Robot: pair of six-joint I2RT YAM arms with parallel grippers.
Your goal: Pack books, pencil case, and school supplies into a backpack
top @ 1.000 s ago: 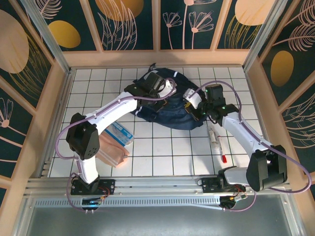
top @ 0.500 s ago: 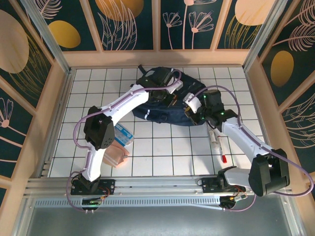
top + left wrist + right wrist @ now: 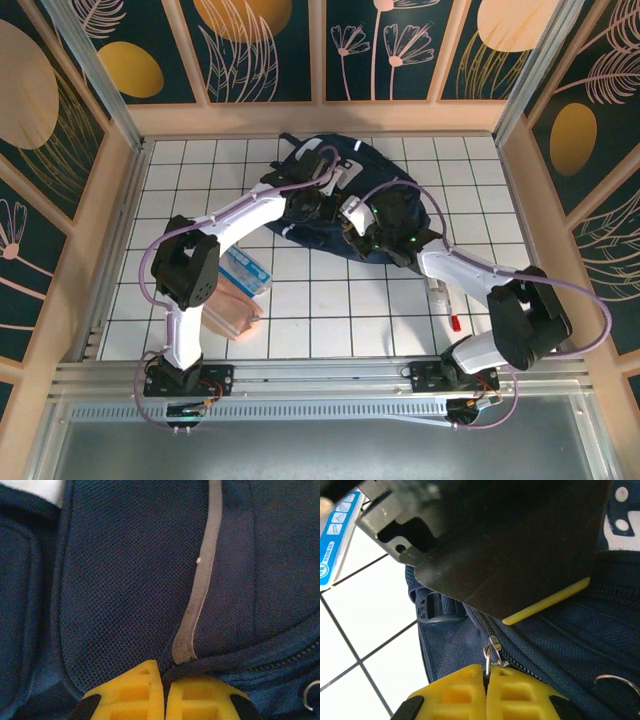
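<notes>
The navy backpack [image 3: 385, 172] lies at the back middle of the table. My left gripper [image 3: 318, 204] is on its near-left part, shut on a fold of its fabric [image 3: 164, 667] beside a grey stripe [image 3: 202, 580]. My right gripper [image 3: 358, 226] sits close to it on the right, shut on the backpack's metal zipper pull [image 3: 492, 647]. The peach pencil case [image 3: 236, 312] lies on the near left, partly under the left arm. A whitish tube [image 3: 435, 280] and a red pen [image 3: 453, 320], the school supplies, lie near right. The books are out of view.
A blue-and-white packet [image 3: 246, 271] rests against the pencil case. Wooden walls close in the tiled table [image 3: 330, 320] on the left, back and right. A black strap buckle [image 3: 437, 611] hangs at the backpack's edge, and a thin yellow edge [image 3: 547, 605] shows under a dark shape.
My right gripper has slid left along the backpack, close to the left gripper. The left gripper has drawn a little nearer, and the backpack's near edge has bunched and shifted.
</notes>
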